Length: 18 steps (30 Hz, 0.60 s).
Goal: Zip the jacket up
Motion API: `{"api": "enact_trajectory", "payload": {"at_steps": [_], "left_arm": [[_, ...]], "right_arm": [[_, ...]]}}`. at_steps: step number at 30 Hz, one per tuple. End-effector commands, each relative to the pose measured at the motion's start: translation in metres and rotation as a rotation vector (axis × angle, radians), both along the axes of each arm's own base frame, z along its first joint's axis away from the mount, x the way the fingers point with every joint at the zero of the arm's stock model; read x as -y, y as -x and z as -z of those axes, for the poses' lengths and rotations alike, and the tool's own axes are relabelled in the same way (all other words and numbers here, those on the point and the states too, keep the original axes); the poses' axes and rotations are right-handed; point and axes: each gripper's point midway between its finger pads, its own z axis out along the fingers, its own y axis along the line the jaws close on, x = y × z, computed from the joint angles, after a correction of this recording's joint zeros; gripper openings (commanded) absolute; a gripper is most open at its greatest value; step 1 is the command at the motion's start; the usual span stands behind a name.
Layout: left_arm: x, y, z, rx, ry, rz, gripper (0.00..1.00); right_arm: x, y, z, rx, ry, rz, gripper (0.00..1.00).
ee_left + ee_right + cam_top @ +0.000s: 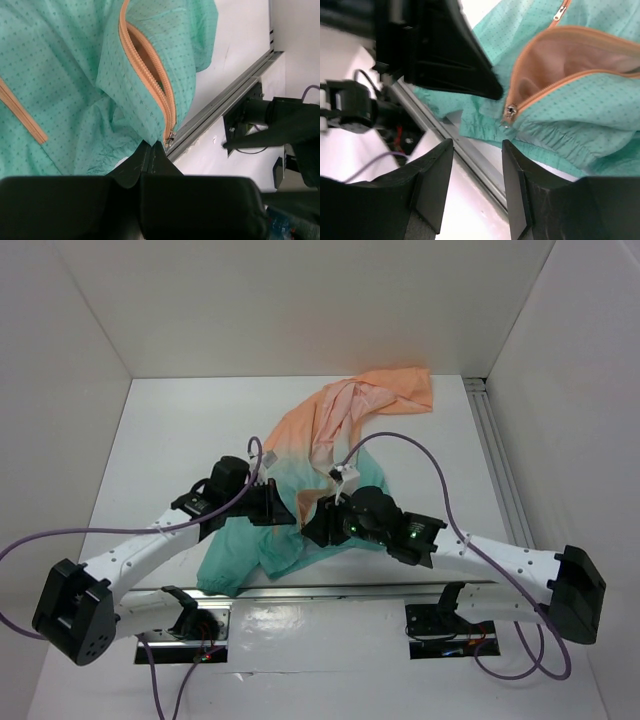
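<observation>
Jacket [330, 440] lies crumpled on white table [180, 440], teal hem at the near edge by the arms.

- Left gripper [152, 150]: closed tight, tips pinching the hem just beside the bottom end of the front zipper [150, 65].
- Right gripper [477, 145]: 2 fingers partly apart, holding nothing, touching nothing. It hovers over the jacket, and the slider [510, 111] is just ahead.
- Front zipper gapes open, peach lining showing, slider down at the hem.
- Pocket zip [22, 117] is off to one side on the teal.
- Long axis: near-left to far-right, peach end farthest.
</observation>
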Motion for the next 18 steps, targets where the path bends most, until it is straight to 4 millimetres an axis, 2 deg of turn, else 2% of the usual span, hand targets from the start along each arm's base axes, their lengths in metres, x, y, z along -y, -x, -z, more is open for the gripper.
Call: {"api": "enact_trajectory", "payload": {"at_steps": [1, 2, 4, 5, 8, 10, 11, 12, 15, 18], "left_arm": [[0.005, -0.005, -0.007, 0.005, -0.007, 0.044, 0.0], [0.005, 0.002, -0.003, -0.03, -0.023, 0.077, 0.0], [0.006, 0.002, -0.003, -0.052, -0.033, 0.095, 0.0], [0.007, 0.001, -0.006, -0.051, -0.032, 0.095, 0.0], [0.005, 0.0, -0.008, -0.038, -0.035, 0.086, 0.0], [0.005, 0.0, -0.008, -0.038, -0.035, 0.086, 0.0], [0.005, 0.0, -0.008, -0.038, -0.035, 0.086, 0.0], [0.005, 0.0, -0.008, -0.038, -0.035, 0.086, 0.0], [0.005, 0.0, -0.008, -0.038, -0.035, 0.086, 0.0], [0.006, 0.002, -0.01, -0.049, -0.033, 0.092, 0.0]], "right_arm": [[0.01, -0.004, -0.002, 0.146, 0.178, 0.01, 0.51], [0.016, -0.004, 0.001, 0.205, 0.252, 0.02, 0.53], [0.024, -0.008, 0.003, 0.29, 0.334, 0.029, 0.53], [0.022, -0.001, 0.004, 0.316, 0.36, -0.001, 0.57], [0.025, -0.006, -0.001, 0.41, 0.411, -0.004, 0.58], [0.022, 0.001, 0.001, 0.478, 0.432, -0.052, 0.5], [0.028, 0.001, 0.01, 0.53, 0.473, -0.062, 0.48], [0.02, 0.006, 0.001, 0.576, 0.425, -0.057, 0.48], [0.019, 0.009, -0.007, 0.624, 0.364, -0.055, 0.52], [0.013, 0.008, -0.015, 0.616, 0.382, -0.072, 0.57]]}}
